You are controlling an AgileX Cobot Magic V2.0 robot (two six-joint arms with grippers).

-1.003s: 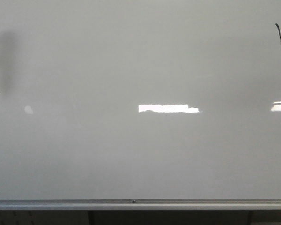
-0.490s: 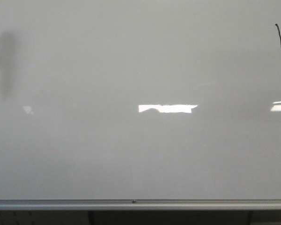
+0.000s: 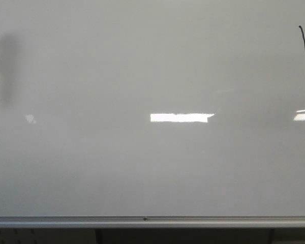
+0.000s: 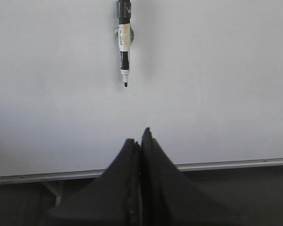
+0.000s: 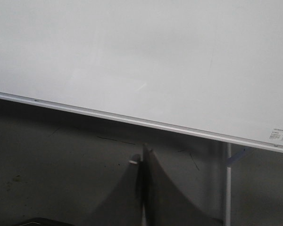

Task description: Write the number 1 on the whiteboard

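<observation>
Both grippers, left gripper point(image 4: 140, 136) and right gripper point(image 5: 144, 153), look clenched on nothing. Marker point(image 4: 124, 44) sits stuck on the whiteboard point(image 3: 142, 66), number 1 point(image 3: 303, 39) already up near its top right corner. Only risk I see: an arm brushing and smudging the stroke

Whiteboard point(image 3: 142, 168) upright, glossy grey-white, silver rail point(image 3: 66, 221) along its lower edge with a small dark screw at mid-rail. Black stroke, the number 1 point(image 3: 303, 39), sits on the board high above the rail's right end, slightly slanted. Marker pen point(image 4: 124, 42) hangs on the board face, well above the rail, tip pointing down toward it. Dark floor point(image 5: 61, 155) below the rail.
</observation>
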